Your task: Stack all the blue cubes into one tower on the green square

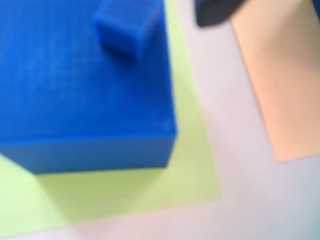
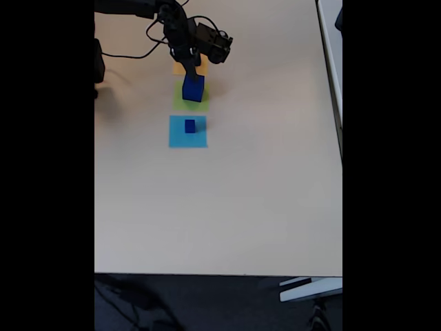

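Observation:
A large blue cube (image 1: 85, 85) stands on the green square (image 1: 190, 170); the fixed view shows the same cube (image 2: 193, 89) on the green square (image 2: 180, 103). A small blue cube (image 1: 127, 27) lies on the large cube's top near its far right edge, blurred. One dark finger (image 1: 215, 12) shows just right of the small cube, with a gap between them. In the fixed view my gripper (image 2: 193, 72) hangs directly over the large cube; its jaws are too small to read. Another small blue cube (image 2: 190, 125) sits on the light-blue square (image 2: 178, 138).
An orange-yellow square (image 1: 280, 85) lies right of the green one, behind it (image 2: 180, 68) in the fixed view. The arm and its cables (image 2: 200, 31) come in from the left at the far end of the fixed view. The pale table (image 2: 220, 207) stretches toward the near edge.

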### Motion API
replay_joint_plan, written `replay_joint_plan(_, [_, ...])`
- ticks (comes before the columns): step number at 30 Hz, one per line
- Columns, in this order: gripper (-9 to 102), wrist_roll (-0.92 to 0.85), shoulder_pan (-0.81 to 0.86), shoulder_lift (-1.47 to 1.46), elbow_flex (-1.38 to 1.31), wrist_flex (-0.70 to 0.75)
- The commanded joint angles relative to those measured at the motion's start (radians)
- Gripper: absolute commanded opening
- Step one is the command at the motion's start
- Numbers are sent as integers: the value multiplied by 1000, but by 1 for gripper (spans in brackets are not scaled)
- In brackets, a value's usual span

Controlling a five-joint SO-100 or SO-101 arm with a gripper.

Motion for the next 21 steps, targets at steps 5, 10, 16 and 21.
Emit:
replay_joint_plan(5, [24, 40, 0, -6, -29, -12])
replay_joint_plan(10, [25, 49, 0, -37, -48, -5])
replay_joint_plan(16, [25, 71, -9, -72, -77, 31])
replay_joint_plan(21, [24, 74, -6, -86, -91, 58])
